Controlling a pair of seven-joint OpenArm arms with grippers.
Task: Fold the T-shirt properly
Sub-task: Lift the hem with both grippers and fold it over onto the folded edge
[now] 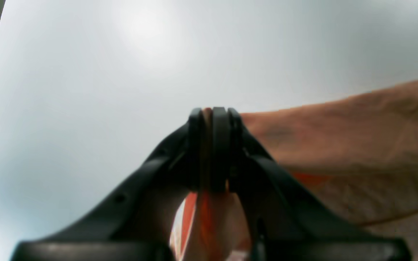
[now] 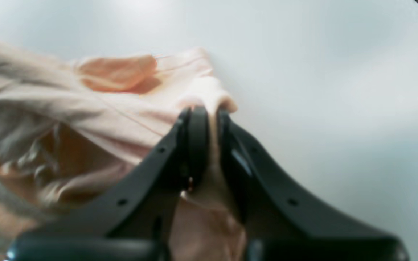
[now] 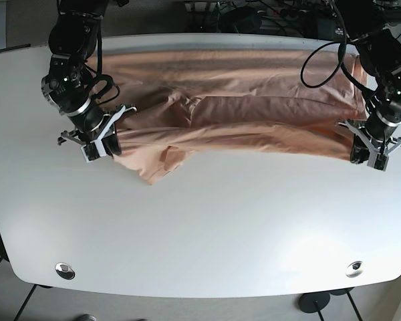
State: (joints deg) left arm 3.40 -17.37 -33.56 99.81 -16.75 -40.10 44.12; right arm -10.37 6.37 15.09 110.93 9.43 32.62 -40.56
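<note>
Base view shows the peach-coloured cotton T-shirt (image 3: 240, 114) spread in a wide band across the upper half of the frame on the white rounded table (image 3: 200, 234), its near edge doubled over into a long fold, with one loose flap (image 3: 162, 167) hanging lower at centre left. The right gripper (image 3: 105, 144), at the left of this frame, sits at the shirt's left end; the left gripper (image 3: 373, 152), at the right of the frame, sits at the shirt's right end. Black cables (image 3: 321, 60) loop over the cloth in the upper right.

In the left wrist view the left gripper (image 1: 214, 116) has its black jaws pressed nearly together, pinching a thin layer of the shirt (image 1: 357, 137), which stretches away to the right of the frame. A brighter orange patch shows below the jaws.

In the right wrist view the right gripper (image 2: 209, 114) is clamped narrow on a bunched fold of the shirt (image 2: 122, 101), which lies rumpled across the left of the frame, pale table to the right.
</note>
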